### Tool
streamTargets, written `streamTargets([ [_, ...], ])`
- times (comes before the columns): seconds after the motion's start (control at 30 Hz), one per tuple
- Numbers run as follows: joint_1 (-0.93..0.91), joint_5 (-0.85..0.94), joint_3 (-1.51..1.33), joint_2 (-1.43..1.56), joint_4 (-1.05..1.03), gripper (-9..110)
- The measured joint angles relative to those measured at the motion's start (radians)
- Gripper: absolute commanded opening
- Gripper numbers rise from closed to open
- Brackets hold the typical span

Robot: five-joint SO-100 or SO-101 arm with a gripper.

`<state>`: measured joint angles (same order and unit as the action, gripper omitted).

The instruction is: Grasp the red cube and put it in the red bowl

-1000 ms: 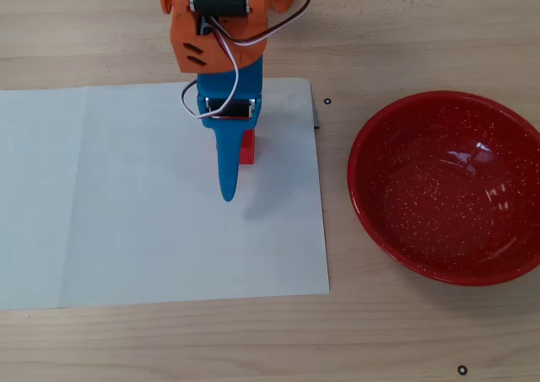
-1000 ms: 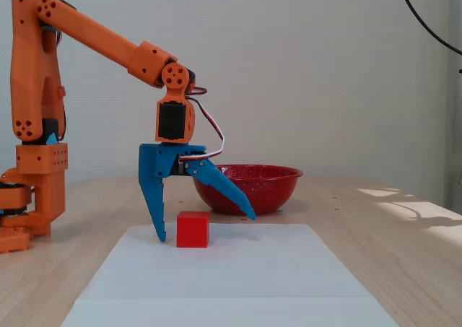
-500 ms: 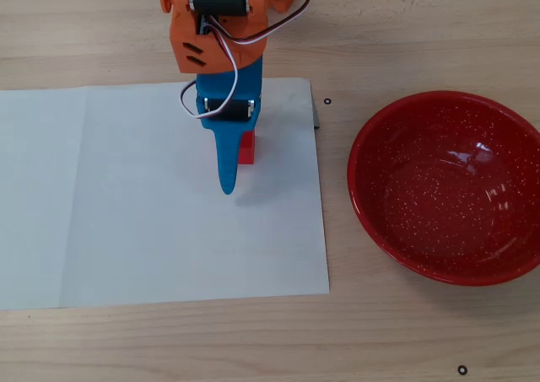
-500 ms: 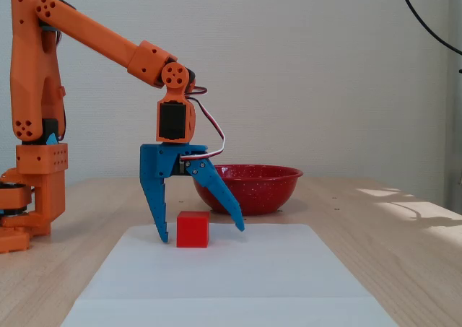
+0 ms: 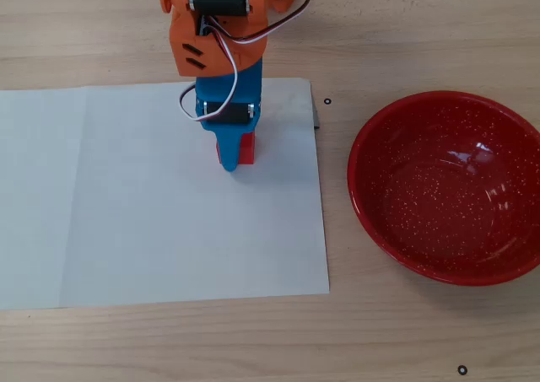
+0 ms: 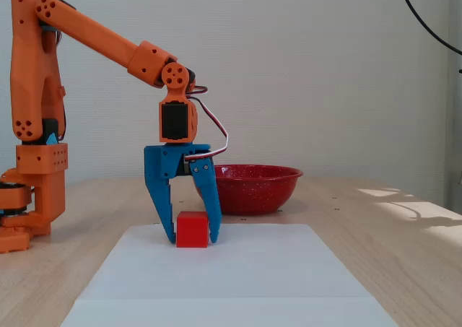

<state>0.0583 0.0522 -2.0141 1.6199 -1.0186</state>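
The red cube [image 5: 248, 148] rests on a white paper sheet [image 5: 126, 213]; in the fixed view the red cube [image 6: 192, 229] sits between two blue fingers. My gripper [image 6: 193, 237] stands upright over it, one fingertip pressed to each side, shut on the cube. From above, the gripper [image 5: 234, 151] hides most of the cube and only its right part shows. The red bowl [image 5: 439, 196], glossy and white-speckled, is empty on the wooden table to the right of the sheet. In the fixed view the red bowl [image 6: 253, 190] lies behind the gripper.
The orange arm base [image 6: 36, 125] stands at the left in the fixed view. The paper sheet [image 6: 216, 276] runs toward the camera. Small black marks [image 5: 327, 102] dot the wooden table [image 5: 405, 331] around the bowl.
The moving blue finger has swung in from a wide spread until it meets the cube's side. The arm and the cube have kept their places.
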Motion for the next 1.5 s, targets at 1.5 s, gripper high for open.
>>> streamTargets([
  [1.5, -0.282, 0.206, 0.877, 0.000, -0.580, 0],
])
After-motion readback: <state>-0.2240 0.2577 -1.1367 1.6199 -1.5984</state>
